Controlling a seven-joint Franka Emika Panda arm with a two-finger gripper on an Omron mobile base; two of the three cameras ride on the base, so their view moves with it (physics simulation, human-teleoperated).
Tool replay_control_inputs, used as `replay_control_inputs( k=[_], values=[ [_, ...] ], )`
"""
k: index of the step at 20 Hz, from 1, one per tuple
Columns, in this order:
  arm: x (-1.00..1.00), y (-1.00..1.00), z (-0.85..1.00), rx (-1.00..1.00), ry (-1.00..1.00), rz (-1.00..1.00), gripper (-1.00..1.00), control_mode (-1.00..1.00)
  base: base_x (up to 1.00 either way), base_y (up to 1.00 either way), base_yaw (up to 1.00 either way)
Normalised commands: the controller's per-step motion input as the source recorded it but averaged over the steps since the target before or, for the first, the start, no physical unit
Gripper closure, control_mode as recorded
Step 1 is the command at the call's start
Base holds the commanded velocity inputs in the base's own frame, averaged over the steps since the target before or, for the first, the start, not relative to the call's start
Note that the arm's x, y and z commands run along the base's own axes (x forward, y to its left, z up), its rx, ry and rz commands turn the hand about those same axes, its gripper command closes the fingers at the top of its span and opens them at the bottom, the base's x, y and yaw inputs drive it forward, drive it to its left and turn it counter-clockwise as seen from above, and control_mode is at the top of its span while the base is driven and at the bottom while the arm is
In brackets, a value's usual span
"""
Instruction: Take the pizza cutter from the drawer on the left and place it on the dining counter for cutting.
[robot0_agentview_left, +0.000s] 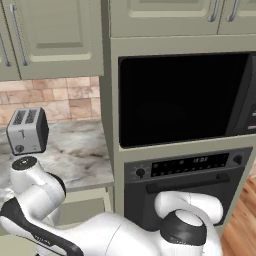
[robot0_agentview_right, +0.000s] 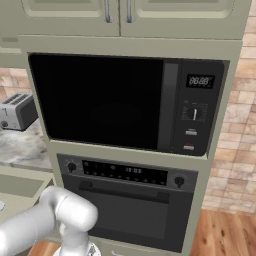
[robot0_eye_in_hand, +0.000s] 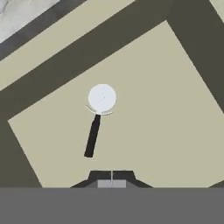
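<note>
In the hand view the pizza cutter (robot0_eye_in_hand: 96, 124) lies flat on the floor of the open drawer (robot0_eye_in_hand: 162, 109), its pale round wheel pointing away and its slim black handle toward me. My gripper (robot0_eye_in_hand: 112, 176) hovers above the drawer just short of the handle's end, its fingertips pressed together, shut and holding nothing. The open drawer's inside also shows at the lower left of the left base view (robot0_agentview_left: 82, 210) and at the left edge of the right base view (robot0_agentview_right: 17, 186). The dining counter is out of view.
A silver toaster (robot0_agentview_left: 27, 131) stands on a small marble top (robot0_agentview_left: 80, 155) above the drawer. To the right rises a tall unit with a black microwave (robot0_agentview_right: 125, 102) over an oven (robot0_agentview_right: 130, 200). Wall cabinets (robot0_agentview_left: 50, 35) hang above. Wood floor (robot0_agentview_right: 225, 232) lies at the right.
</note>
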Motion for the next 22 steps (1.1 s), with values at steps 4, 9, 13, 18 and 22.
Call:
replay_control_inputs(
  k=[4, 9, 13, 18, 22],
  values=[
    [0.0, 0.31, -0.21, -0.17, 0.05, 0.0, 1.0, -1.0, 0.0, 0.0, 0.0],
    [0.01, 0.35, -0.1, -0.17, 0.07, 0.01, 1.0, -1.0, 0.0, 0.0, 0.0],
    [0.0, 0.23, 0.0, -0.01, 0.11, 0.02, -1.0, -1.0, 0.0, 0.0, 0.0],
    [0.02, 0.03, -0.01, 0.0, 0.05, 0.05, -1.0, -1.0, 0.0, 0.0, 0.0],
    [0.02, 0.0, -0.22, 0.0, 0.0, 0.03, -1.0, -1.0, 0.0, 0.0, 0.0]
  ],
)
